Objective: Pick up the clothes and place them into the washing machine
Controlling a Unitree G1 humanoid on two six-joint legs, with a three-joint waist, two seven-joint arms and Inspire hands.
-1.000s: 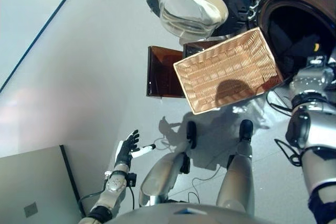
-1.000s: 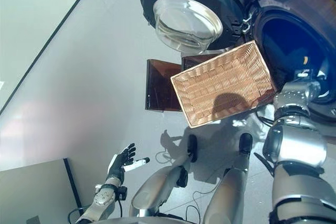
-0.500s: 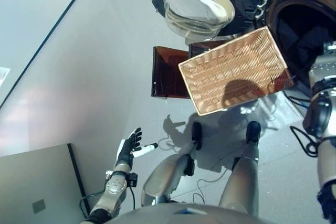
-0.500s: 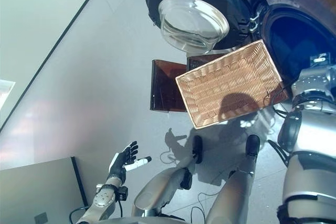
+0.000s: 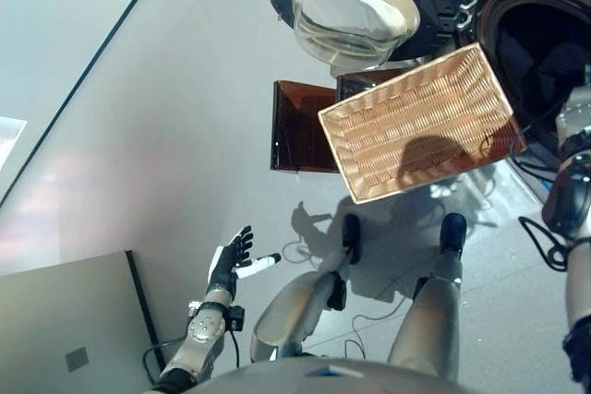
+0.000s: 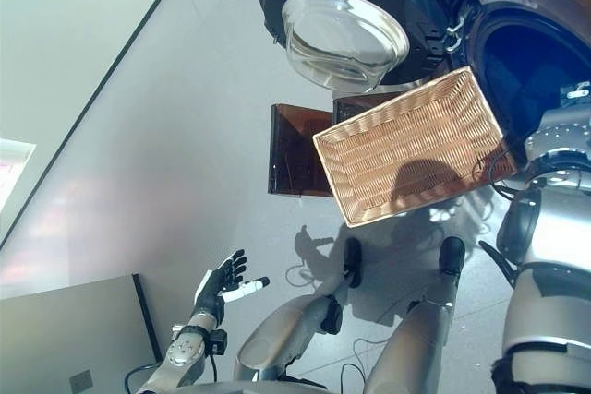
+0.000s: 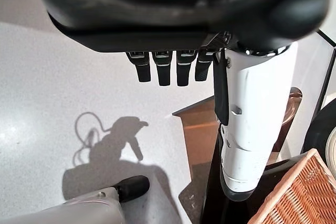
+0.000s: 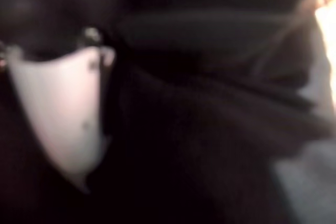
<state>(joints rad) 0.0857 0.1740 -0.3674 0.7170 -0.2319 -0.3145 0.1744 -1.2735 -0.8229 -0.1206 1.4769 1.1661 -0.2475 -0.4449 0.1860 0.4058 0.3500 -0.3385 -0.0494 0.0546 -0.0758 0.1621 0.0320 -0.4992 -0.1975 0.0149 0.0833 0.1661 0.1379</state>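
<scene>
Your right arm reaches into the washing machine [image 6: 526, 53], and its right hand [image 8: 58, 114] sits inside the dark drum. In its wrist view only the white thumb cover shows against dark folds that may be clothes [image 8: 210, 145]; you cannot tell whether the fingers are clenched, released or holding cloth. The wicker basket [image 5: 420, 122] lies empty, just outside the drum mouth, beside the open door [image 5: 355, 6], its long axis running toward the opening. A brown stand [image 5: 300, 126] sits beside it.

Your left hand [image 5: 228, 265] hangs low over the floor [image 5: 138, 136], well apart from the basket and machine, fingers [image 7: 163, 69] straight and released, holding nothing.

If that dark cloth is the load, it lies just past the right fingers, deeper in the drum. The right hand is far nearer; the next move likely turns on letting go there and drawing back past the basket rim.
</scene>
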